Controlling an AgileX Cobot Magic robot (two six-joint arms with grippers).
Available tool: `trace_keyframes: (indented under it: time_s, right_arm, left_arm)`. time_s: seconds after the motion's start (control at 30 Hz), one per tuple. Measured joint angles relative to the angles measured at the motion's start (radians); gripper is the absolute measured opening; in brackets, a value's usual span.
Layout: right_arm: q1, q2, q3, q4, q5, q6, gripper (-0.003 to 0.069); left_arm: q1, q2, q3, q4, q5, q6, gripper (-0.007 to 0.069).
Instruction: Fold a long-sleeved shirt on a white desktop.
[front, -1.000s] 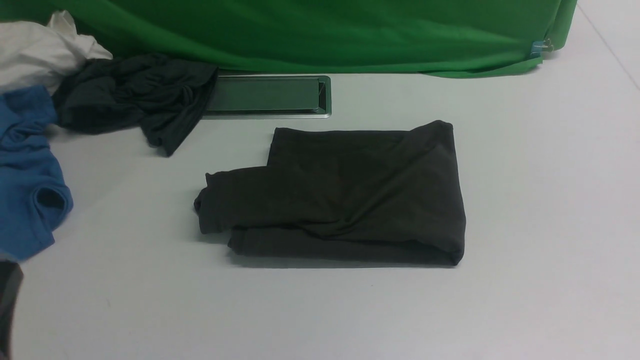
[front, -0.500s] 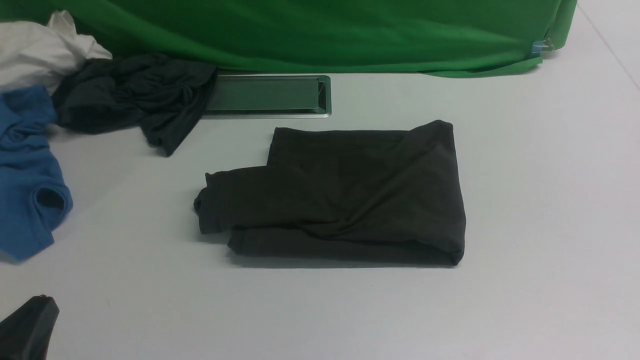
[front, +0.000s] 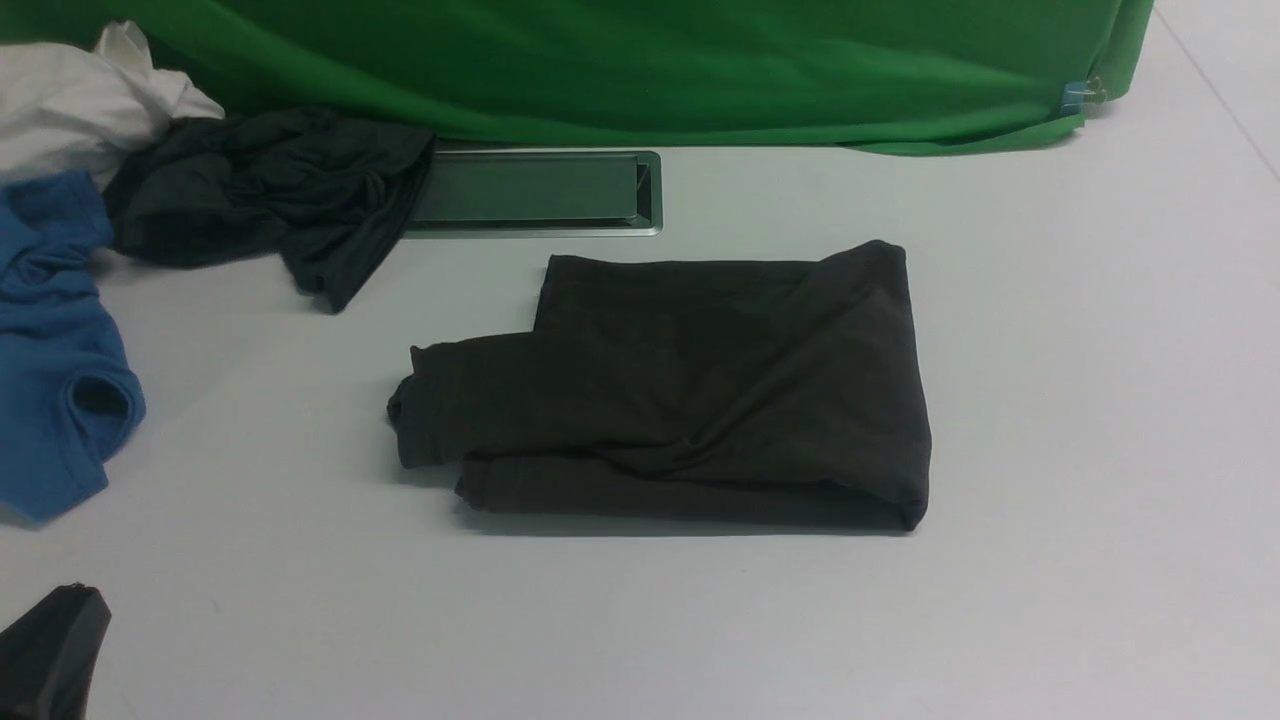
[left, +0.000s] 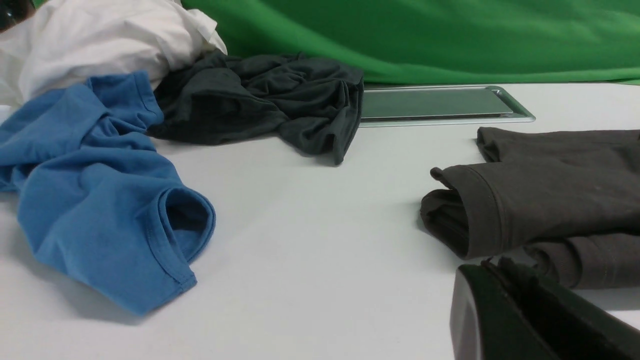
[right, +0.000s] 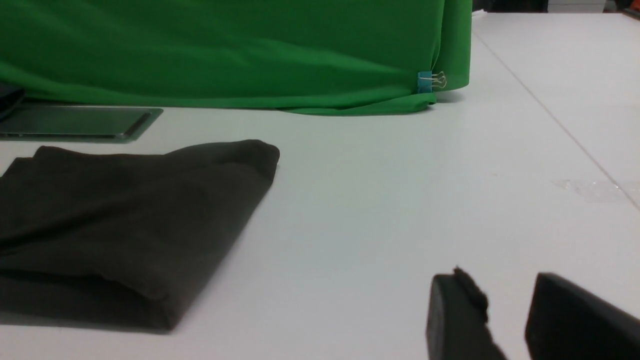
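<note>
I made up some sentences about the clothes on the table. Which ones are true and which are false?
1. The dark long-sleeved shirt lies folded on the white desktop. True.
2. The right gripper is holding the shirt. False: its jaws stand apart over bare table, holding nothing.
3. The blue shirt lies on top of the folded shirt. False: it lies apart, off to the left.
4. The dark grey garment covers one end of the cable hatch. True.

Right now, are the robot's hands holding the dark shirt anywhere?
No. The left hand is shut on nothing, the right hand open and empty; the long-sleeved shirt lies folded, untouched.
</note>
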Motion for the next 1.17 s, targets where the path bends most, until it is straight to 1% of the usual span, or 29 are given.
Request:
trace_keyframes:
  time_s: [0.47, 1.17]
  right_arm:
    - [0.0, 0.0, 0.0, 0.0, 0.0, 0.0, 0.0239]
    - [0.0, 0.0, 0.0, 0.0, -0.001, 0.0, 0.0239]
  left_arm:
    - [0.0, 0.0, 0.0, 0.001, -0.001, -0.001, 0.0017]
    - [0.0, 0.0, 0.0, 0.001, -0.001, -0.001, 0.0017]
